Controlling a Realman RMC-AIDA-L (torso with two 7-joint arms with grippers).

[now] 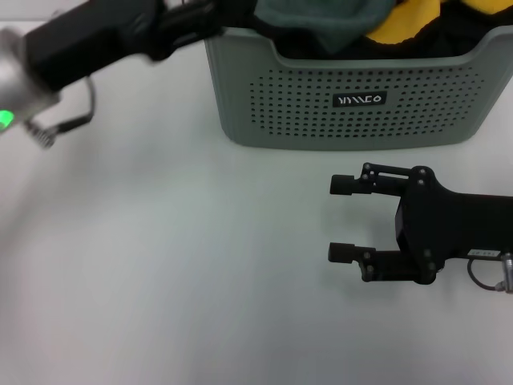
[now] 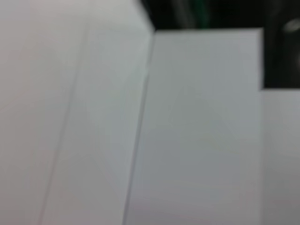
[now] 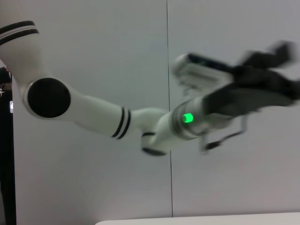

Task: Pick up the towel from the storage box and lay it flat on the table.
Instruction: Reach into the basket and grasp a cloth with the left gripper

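The grey-green storage box (image 1: 353,120) with dotted sides and a black label stands on the white table (image 1: 160,265) at the far middle-right. The towel lies bunched in it: a dark grey-green fold (image 1: 329,24) on top with yellow-orange (image 1: 410,24) beside it. I cannot tell where it ends among the other cloth. My left gripper (image 1: 204,20) reaches in from the far left, at the box's left rim and above it. It also shows in the right wrist view (image 3: 276,70). My right gripper (image 1: 343,218) is open and empty well above the table in front of the box, fingers pointing left.
The box's near wall stands just beyond the right gripper. White table surface spreads to the left and front. The left wrist view shows only pale flat surfaces and a dark strip.
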